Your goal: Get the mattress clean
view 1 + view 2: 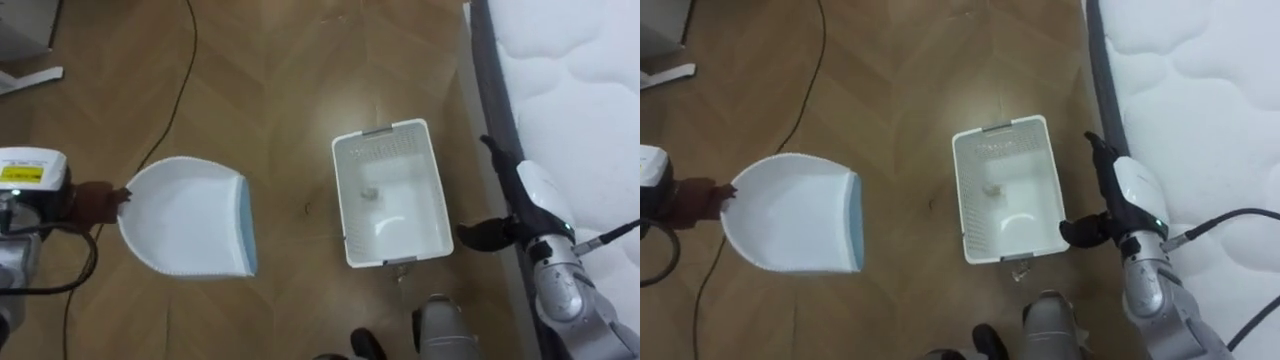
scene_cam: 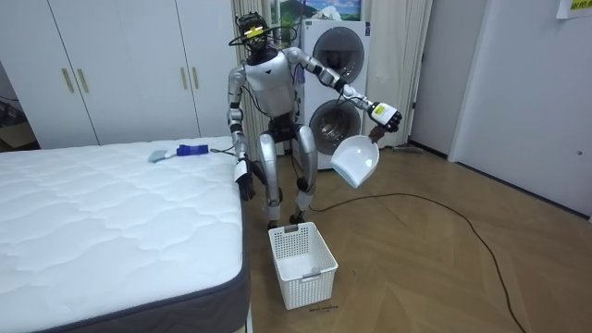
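Hanging from the clasping left hand, white dustpan with pale blue lip; right hand straight-fingered, empty

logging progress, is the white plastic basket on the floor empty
Not empty: a small pale scrap lies inside the white plastic basket.

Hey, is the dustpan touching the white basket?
Apart. The room view shows the dustpan held in the air by the left hand, well clear of the basket.

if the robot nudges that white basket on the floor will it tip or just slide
Probably slides: the basket looks like thin perforated plastic, nearly empty, on smooth wood floor. Tipping seems unlikely, since it sits low and wide.
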